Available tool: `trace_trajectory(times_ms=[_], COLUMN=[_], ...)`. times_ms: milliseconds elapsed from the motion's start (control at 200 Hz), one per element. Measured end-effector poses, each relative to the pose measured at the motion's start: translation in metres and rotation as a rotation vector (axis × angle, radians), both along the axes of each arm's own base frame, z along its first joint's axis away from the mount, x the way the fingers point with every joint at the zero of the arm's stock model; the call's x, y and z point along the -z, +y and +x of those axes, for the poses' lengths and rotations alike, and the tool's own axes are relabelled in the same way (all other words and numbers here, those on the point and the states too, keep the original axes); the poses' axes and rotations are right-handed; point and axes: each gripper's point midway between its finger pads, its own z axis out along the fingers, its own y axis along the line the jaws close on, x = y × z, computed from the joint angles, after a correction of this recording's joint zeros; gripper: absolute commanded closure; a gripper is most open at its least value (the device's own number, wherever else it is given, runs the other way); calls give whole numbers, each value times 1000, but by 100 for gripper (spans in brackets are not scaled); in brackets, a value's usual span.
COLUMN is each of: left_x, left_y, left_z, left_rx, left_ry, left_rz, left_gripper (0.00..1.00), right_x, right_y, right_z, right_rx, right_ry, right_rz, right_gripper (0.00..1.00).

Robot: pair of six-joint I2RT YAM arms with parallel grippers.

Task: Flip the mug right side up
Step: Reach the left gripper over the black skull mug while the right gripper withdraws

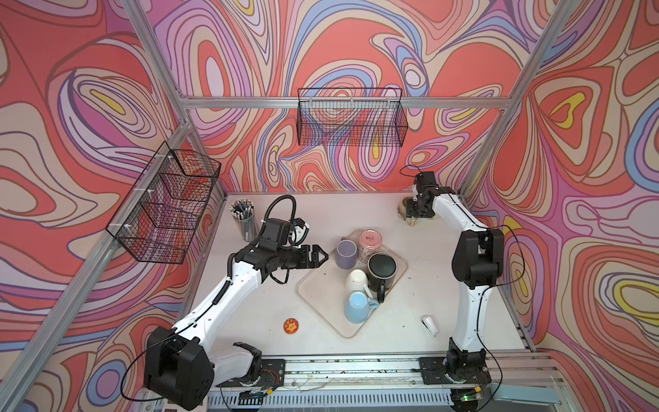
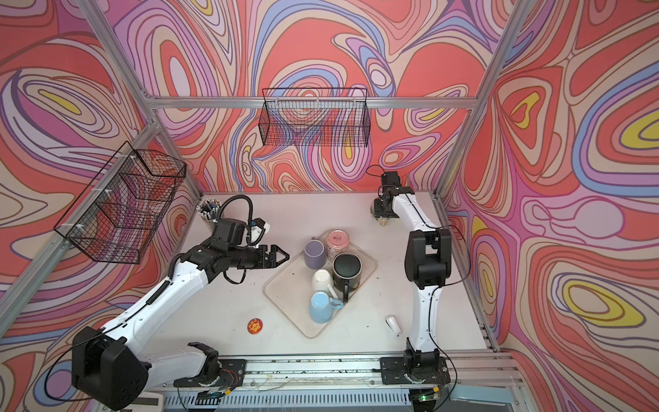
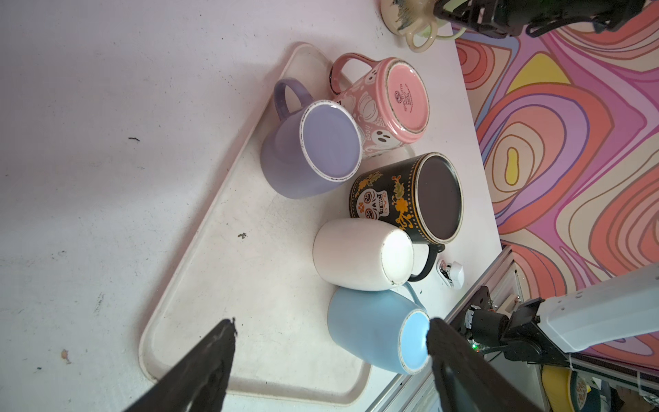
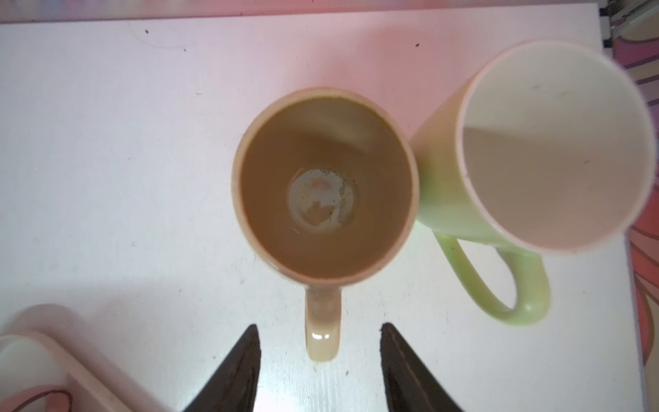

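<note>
A tan mug [image 4: 324, 185] stands upright on the table at the far right corner, mouth up, beside an upright green mug [image 4: 535, 142]. My right gripper [image 4: 320, 325] hangs above it, open. Its fingers stand on either side of the tan handle [image 4: 322, 331] without touching it. In a top view the wrist hides most of the tan mug [image 1: 403, 208]. Several mugs stand upside down on the beige tray [image 1: 317, 285]: purple [image 1: 346, 254], pink [image 1: 371, 242], black [image 1: 382, 271], white [image 1: 357, 281] and blue [image 1: 357, 306]. My left gripper [image 1: 322, 255] is open and empty at the tray's left edge, pointing at the purple mug.
A cup of pens [image 1: 244, 217] stands at the back left. A round orange badge [image 1: 291, 326] lies near the front, and a small white object [image 1: 429, 324] lies by the right arm's base. Wire baskets hang on the back wall [image 1: 351, 117] and the left wall [image 1: 167, 207].
</note>
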Motion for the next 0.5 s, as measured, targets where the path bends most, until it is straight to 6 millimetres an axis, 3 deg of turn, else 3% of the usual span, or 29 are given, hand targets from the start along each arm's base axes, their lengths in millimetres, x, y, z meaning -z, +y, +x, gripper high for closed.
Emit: trace_trajectory(times_ms=[160, 275, 501], left_x=[-15, -28, -19], left_y=[6, 11, 23], left_z=[-11, -23, -52], left_rx=[-6, -11, -15], left_ry=[-32, -78, -79], left_rz=[-5, -19, -17], left_gripper=[15, 15, 15], right_x=[-33, -56, -100], right_y=[11, 33, 95], right_z=[-6, -19, -86], right_rx=[-18, -62, -233], right_ry=[-63, -104, -177], right_rz=[5, 7, 16], right_gripper=[42, 41, 42])
